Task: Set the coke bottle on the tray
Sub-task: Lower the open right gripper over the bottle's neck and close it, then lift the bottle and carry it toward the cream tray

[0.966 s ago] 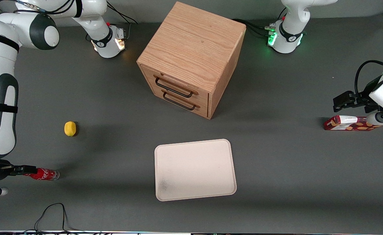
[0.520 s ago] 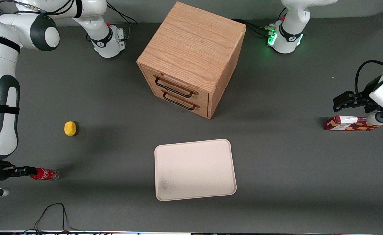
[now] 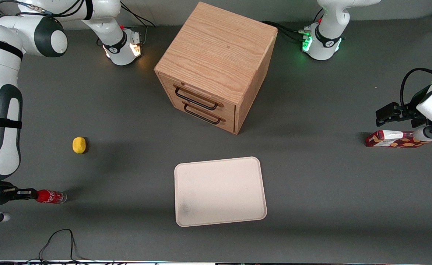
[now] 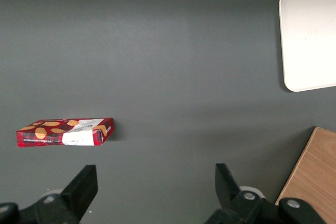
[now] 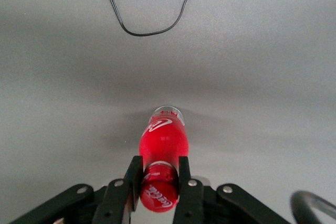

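The coke bottle [image 3: 51, 197], slim and red with white script, stands upright on the grey table at the working arm's end, nearer the front camera than the lemon. My right gripper [image 3: 35, 193] is at the bottle's cap end. In the right wrist view the gripper [image 5: 160, 162] has its fingers pressed against both sides of the red cap, and the bottle's body [image 5: 163, 137] points away from it. The cream-white tray [image 3: 219, 191] lies flat mid-table, well apart from the bottle. A corner of the tray shows in the left wrist view [image 4: 310, 35].
A yellow lemon [image 3: 78, 145] lies farther from the front camera than the bottle. A wooden two-drawer cabinet [image 3: 216, 66] stands mid-table, above the tray. A red snack carton [image 3: 392, 139] lies toward the parked arm's end. A black cable [image 3: 59, 239] loops near the table's front edge.
My gripper has closed on the bottle's cap end. The bottle itself has not moved.
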Controlling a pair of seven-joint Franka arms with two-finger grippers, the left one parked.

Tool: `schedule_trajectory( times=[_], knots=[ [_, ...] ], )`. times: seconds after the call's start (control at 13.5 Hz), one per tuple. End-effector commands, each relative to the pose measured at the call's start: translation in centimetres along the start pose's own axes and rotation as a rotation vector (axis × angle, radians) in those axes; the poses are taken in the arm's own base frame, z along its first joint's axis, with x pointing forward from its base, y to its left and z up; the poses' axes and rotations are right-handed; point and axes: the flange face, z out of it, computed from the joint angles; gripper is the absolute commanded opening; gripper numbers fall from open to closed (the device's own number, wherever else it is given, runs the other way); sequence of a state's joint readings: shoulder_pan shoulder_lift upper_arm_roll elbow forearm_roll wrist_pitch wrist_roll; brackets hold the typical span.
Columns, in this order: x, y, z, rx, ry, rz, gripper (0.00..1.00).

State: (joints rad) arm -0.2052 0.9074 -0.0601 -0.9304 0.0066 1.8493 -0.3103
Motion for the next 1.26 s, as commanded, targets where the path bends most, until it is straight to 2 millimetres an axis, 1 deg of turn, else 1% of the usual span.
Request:
schedule_trajectory(
  times=[0.0, 0.07, 0.3, 0.37, 0.59, 0.74, 0.82, 0.89, 1.04, 1.11, 1.19],
  knots=[
    [0.0, -0.2, -1.7, 0.007, -0.005, -0.023, 0.0],
    [-0.5, -0.3, -2.2, 0.017, -0.034, -0.021, 0.0],
    [-1.9, -1.2, -8.2, 0.034, -0.051, -0.014, 0.0],
    [-2.5, -1.9, -10.3, 0.037, -0.056, -0.016, 0.0],
    [-5.6, -2.6, -17.9, 0.039, -0.078, -0.013, 0.0],
    [-7.7, -3.2, -22.1, 0.046, -0.086, 0.021, 0.0],
    [-8.5, -3.9, -24.1, 0.046, -0.08, 0.042, 0.0],
    [-9.5, -5.3, -26.1, 0.049, -0.09, 0.036, 0.0],
    [-10.9, -7.0, -28.6, 0.051, -0.103, 0.041, 0.0],
    [-11.2, -7.8, -29.6, 0.047, -0.09, 0.052, 0.0],
    [-11.1, -8.5, -29.7, 0.045, -0.089, 0.068, 0.0]
  ],
)
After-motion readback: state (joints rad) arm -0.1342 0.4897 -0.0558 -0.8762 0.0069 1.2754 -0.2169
